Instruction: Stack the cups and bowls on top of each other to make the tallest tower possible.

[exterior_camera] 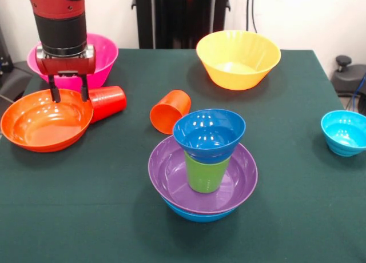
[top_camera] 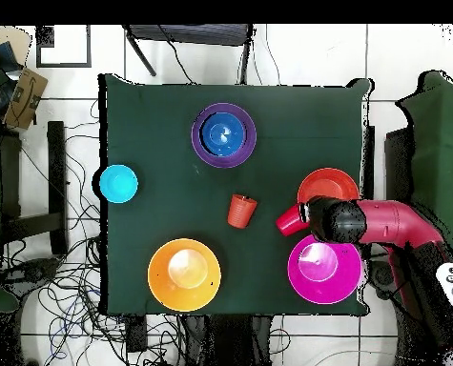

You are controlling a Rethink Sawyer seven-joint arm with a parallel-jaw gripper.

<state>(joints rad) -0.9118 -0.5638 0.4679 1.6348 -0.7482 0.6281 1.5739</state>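
Four pieces are forming the tower point(exterior_camera: 204, 166) at the counter's point(exterior_camera: 297, 217) near centre; the tool point(exterior_camera: 68, 95), fingers apart, is hovering over the orange bowl's point(exterior_camera: 43, 121) far rim, seemingly preparing a grasp.

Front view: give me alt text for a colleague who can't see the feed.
The tower stands near the front of a green table: blue bowl, purple bowl, green cup, small dark blue bowl on top. At left the red arm's open hand hangs over the orange bowl, beside a tipped red cup; pink, yellow and cyan bowls stand apart.
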